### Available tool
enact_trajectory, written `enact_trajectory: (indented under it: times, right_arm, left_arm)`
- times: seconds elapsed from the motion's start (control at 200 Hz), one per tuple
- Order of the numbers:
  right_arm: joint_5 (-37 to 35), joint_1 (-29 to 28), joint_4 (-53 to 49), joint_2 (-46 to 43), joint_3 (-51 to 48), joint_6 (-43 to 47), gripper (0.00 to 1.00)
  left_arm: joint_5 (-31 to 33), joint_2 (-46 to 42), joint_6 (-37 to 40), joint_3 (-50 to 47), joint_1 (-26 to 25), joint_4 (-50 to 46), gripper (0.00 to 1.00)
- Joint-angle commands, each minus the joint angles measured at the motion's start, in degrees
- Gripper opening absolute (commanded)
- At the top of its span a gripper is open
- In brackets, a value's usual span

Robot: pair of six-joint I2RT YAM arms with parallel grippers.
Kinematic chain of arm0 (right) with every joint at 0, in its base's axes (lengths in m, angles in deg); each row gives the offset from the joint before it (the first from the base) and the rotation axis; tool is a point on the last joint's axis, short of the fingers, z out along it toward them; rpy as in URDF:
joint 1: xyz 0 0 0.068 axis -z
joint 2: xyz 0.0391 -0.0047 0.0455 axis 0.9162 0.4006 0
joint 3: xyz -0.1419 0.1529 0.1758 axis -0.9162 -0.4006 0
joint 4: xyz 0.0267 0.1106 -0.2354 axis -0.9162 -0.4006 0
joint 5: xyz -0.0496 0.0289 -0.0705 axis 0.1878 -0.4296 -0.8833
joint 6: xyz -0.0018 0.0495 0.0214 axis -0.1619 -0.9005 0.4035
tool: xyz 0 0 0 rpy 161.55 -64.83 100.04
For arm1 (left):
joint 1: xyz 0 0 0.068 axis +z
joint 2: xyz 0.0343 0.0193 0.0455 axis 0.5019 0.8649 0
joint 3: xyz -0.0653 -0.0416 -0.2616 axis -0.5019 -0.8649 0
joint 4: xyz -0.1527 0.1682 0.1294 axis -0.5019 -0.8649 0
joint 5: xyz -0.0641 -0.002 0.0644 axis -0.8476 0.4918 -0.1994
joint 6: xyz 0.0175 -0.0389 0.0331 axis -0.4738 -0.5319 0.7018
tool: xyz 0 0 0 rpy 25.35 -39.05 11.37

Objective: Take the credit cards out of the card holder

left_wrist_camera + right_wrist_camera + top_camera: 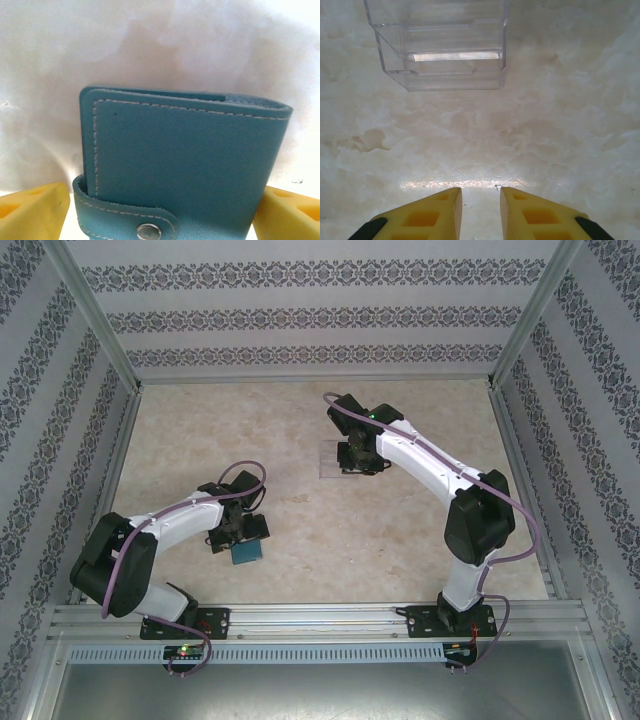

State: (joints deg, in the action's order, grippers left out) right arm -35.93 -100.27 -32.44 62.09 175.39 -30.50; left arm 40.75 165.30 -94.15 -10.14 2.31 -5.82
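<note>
Teal card holder point(185, 165) — white stitching point(150, 105)

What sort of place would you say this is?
Probably a robot test cell: patterned walls on a metal frame enclose a marble-look tabletop, with the left arm and right arm bolted to a rail.

A clear plastic box point(334, 459) point(440, 47) with stepped ledges inside its transparent walls sits on a cream, marble-patterned tabletop point(300, 575) point(530, 130). Beyond the box and to either side of it stand walls point(300, 315) papered in grey floral bands. Well to the near side of the box, aluminium rails point(320, 618) run along the table's edge.
</note>
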Motion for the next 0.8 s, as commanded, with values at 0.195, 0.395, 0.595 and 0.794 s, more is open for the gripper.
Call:
enact_trajectory:
  times: [0.195,0.395,0.595,0.794]
  right_arm:
    - [-0.27,-0.3,-0.12,-2.38,-0.58,0.08,0.26]
    - [-0.58,0.09,-0.28,-3.52,-1.34,0.15,0.26]
    - [-1.05,1.91,-0.39,-6.12,-4.09,0.52,0.27]
    - [-1.14,5.25,-0.32,-9.9,-8.34,1.6,0.27]
  left_arm:
    - [-0.94,0.47,1.5,1.34,-0.84,-0.13,0.83]
    - [-1.31,0.93,0.79,4.16,-3.01,-1.16,0.79]
    - [-2.03,4.65,-0.41,9.01,-7.01,-1.16,0.79]
    - [-2.72,11.53,-2.0,16.15,-12.57,-0.2,0.77]
